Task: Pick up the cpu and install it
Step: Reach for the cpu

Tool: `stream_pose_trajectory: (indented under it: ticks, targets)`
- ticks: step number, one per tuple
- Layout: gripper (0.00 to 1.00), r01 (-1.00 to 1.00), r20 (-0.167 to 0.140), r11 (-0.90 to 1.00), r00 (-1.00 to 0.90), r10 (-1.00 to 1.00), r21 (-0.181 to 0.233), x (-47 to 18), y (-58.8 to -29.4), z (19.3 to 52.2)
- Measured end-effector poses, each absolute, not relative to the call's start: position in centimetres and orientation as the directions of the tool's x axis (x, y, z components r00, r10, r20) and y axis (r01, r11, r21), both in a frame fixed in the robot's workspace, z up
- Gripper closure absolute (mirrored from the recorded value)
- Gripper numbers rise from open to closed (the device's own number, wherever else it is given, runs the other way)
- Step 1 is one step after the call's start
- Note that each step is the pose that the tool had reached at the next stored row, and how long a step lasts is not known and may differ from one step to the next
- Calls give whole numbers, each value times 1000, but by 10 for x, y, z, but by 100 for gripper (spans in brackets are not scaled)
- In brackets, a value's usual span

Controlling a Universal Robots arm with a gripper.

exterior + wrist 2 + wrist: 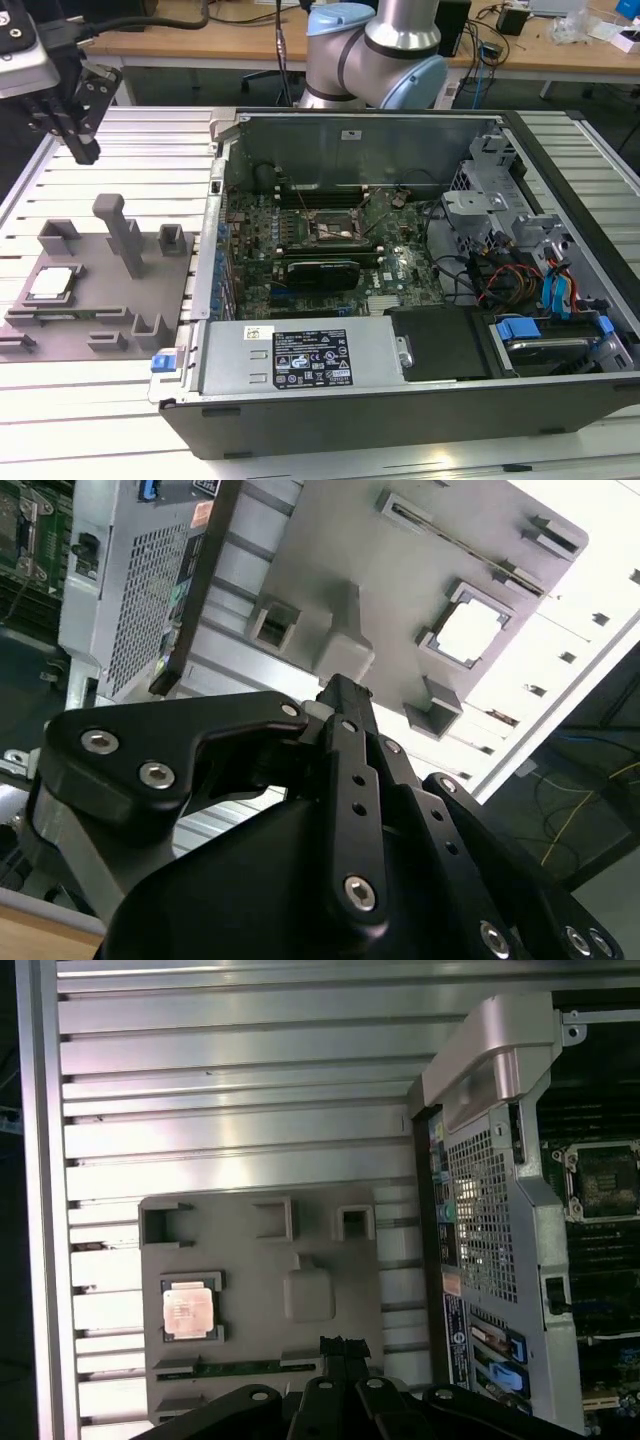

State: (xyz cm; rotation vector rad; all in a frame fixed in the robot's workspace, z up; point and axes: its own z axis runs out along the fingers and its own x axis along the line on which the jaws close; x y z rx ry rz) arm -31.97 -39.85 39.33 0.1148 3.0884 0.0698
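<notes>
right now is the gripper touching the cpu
Apart. In the exterior view the gripper hangs in the air, with a clear gap between it and the cpu.

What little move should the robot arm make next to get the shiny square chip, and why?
Probably slide the gripper sideways until it hangs right over the cpu, then open up. The cpu lies untouched in its pocket on the grey fixture, while the gripper hovers shut and empty, high up and off to one side of the chip.

The cpu (52, 285) lies open from above; a tall grey post (122, 235) stands near.
</notes>
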Motion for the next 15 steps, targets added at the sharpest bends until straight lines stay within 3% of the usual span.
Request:
stream_pose_trajectory:
  ticks: [15]
  targets:
    - [89,73,-58,996,-995,75,48,-363,-398,388]
